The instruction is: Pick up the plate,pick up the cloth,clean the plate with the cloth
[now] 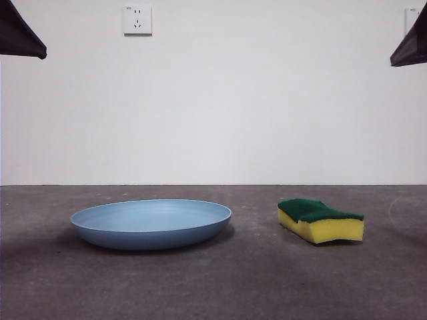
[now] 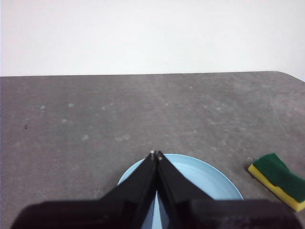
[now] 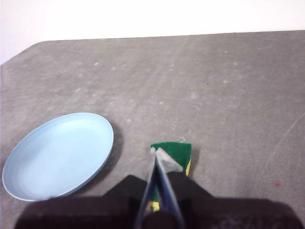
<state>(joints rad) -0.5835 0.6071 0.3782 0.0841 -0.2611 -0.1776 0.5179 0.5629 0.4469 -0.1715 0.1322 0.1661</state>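
Observation:
The light-blue plate (image 1: 151, 223) lies flat on the grey table, left of centre in the front view. The cloth (image 1: 320, 221), a yellow sponge with a green scouring top, rests on the table to the plate's right, apart from it. My left gripper (image 2: 156, 154) hovers high above the plate (image 2: 205, 179), jaws shut and holding nothing. My right gripper (image 3: 156, 151) hangs high over the cloth (image 3: 175, 149), jaws shut and empty; the plate (image 3: 59, 155) lies off to one side of it. In the front view both arms show only as black tips at the top corners.
The grey table (image 1: 213, 287) runs back to a white wall with a socket (image 1: 137, 20). Bare tabletop lies between plate and cloth and in front of both. The table's rounded far corners (image 2: 290, 75) show in the wrist views.

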